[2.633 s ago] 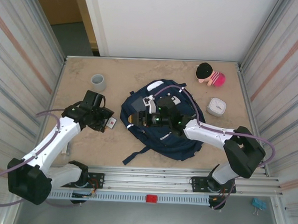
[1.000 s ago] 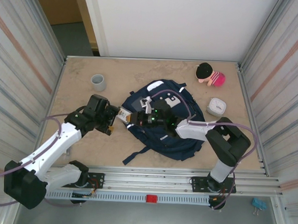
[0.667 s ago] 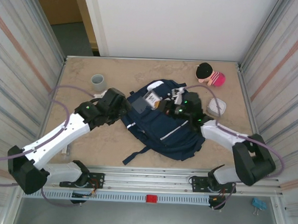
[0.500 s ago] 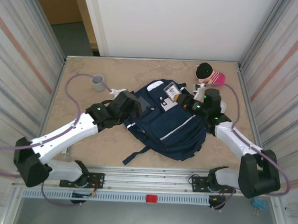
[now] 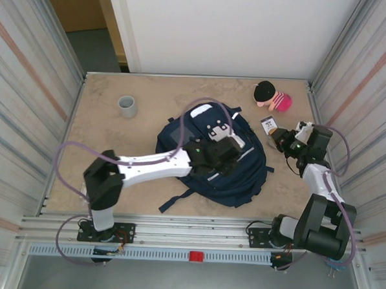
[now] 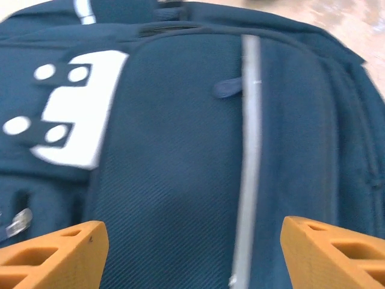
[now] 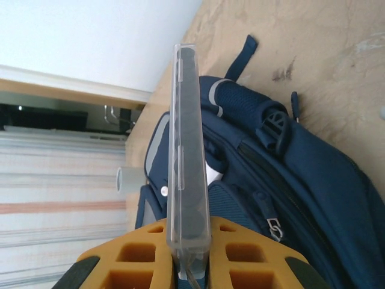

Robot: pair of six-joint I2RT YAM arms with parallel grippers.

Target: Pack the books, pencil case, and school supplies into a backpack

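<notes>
The backpack (image 5: 239,180) lies flat in the middle of the worktop (image 5: 150,90), front up. It is navy, with thin pale stripes, a grey patch toward its left side and a white tab (image 6: 78,108) crossed by dark straps with round white dots near the top. A loose strap trails off its near corner toward the arm bases. Close up, the fabric is a fine weave, with a grey stripe (image 6: 249,150) running down the front panel and a small dark zip pull (image 6: 228,88) just beside it. The left claw (image 6: 192,253) reaches over the front of the backpack with its orange fingers (image 6: 54,253) wide apart, nothing between them. Whether they touch the cloth I cannot tell. The right claw (image 7: 189,253) is off to the backpack's right, near the worktop's right edge, and its fingers are clamped on a thin clear box (image 7: 187,150). From its wrist the box shows edge-on, a narrow translucent slab standing straight up out of the grip. From above the box carries a white label with dark marks — too small to read. No writing is legible on the tab or anywhere else on the backpack. A grey cup (image 5: 126,105) stands well apart at the far left, and a pink-and-black plush (image 5: 273,95) sits at the far right, beyond the right claw.
</notes>
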